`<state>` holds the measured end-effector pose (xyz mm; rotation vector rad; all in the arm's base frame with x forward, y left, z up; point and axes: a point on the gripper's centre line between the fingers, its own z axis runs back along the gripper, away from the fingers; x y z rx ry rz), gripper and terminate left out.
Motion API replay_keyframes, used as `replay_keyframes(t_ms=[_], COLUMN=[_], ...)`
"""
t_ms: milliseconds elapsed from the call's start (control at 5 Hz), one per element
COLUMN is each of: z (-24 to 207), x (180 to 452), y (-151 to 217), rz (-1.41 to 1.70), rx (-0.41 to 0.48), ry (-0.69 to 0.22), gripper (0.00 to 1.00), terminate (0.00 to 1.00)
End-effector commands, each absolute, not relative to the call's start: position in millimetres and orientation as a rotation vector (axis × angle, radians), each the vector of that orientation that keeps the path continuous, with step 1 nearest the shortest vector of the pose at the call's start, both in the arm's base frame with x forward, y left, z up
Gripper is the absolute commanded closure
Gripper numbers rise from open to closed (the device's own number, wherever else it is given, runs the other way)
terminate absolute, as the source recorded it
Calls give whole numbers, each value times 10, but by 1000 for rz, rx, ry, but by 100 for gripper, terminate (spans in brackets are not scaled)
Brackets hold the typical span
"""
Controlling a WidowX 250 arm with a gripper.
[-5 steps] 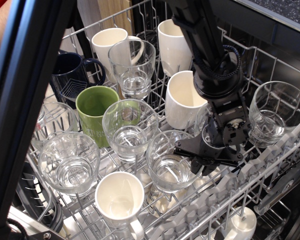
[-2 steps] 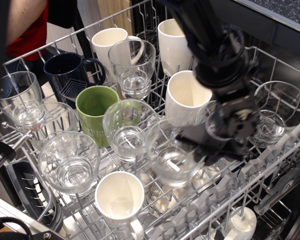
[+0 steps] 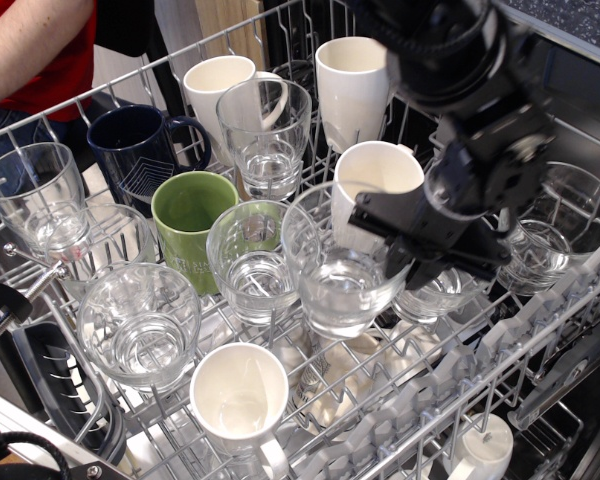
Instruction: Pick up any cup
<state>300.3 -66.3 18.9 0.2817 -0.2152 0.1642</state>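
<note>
I am looking down into a dishwasher rack (image 3: 510, 335) full of glasses and mugs. My black gripper (image 3: 398, 243) is shut on the right rim of the cup (image 3: 335, 280), a clear wide-mouthed tumbler. The cup hangs upright above the rack, in front of a white mug (image 3: 378, 172). Its thick base is clear of the wires below. The fingertips are partly hidden behind the glass wall.
Other clear tumblers stand at the left (image 3: 140, 325), the centre (image 3: 252, 262), the far left (image 3: 35, 195) and the right (image 3: 560, 225). A taller glass (image 3: 265, 130), a green mug (image 3: 188, 225), a navy mug (image 3: 140, 145) and white mugs (image 3: 238, 400) crowd round. A person's arm (image 3: 30, 45) is at top left.
The gripper has risen and shifted slightly up and right, lifting the tumbler out of its rack slot. The dark bar that blocked the left side has gone.
</note>
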Motion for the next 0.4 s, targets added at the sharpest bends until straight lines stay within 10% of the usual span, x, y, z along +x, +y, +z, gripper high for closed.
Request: replay_keyframes(t_ms=[0,200], z=[901,984], x=[3115,3127], y=[-745,-747], rz=[120,95], rx=[252,212], ry=[-198,-159], gripper=[100,100], terminate=[0,100])
